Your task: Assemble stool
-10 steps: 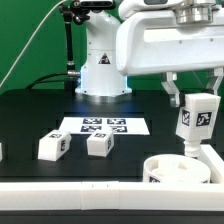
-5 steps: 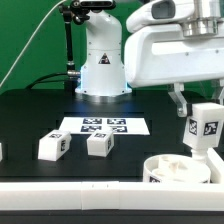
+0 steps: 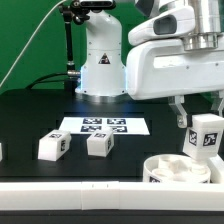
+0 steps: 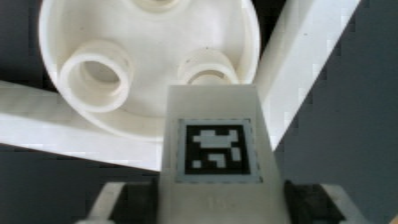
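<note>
My gripper (image 3: 205,118) is shut on a white stool leg (image 3: 206,135) with a black-and-white tag, held upright at the exterior view's right. The leg hangs just above the round white seat (image 3: 172,170), which lies at the front right with its sockets facing up. In the wrist view the same leg (image 4: 217,135) fills the middle between my fingers (image 4: 121,203), and the seat (image 4: 151,60) with its sockets lies beyond it. Two more tagged legs lie on the black table: one (image 3: 53,146) further left, one (image 3: 99,143) near the middle.
The marker board (image 3: 103,126) lies flat in the middle of the table in front of the robot base (image 3: 100,70). A long white border rail (image 3: 70,196) runs along the front edge. Another white piece (image 3: 1,152) shows at the left edge.
My gripper has carried the held leg toward the exterior view's right, by a small amount each half second, staying above the seat. The other parts have not moved.
</note>
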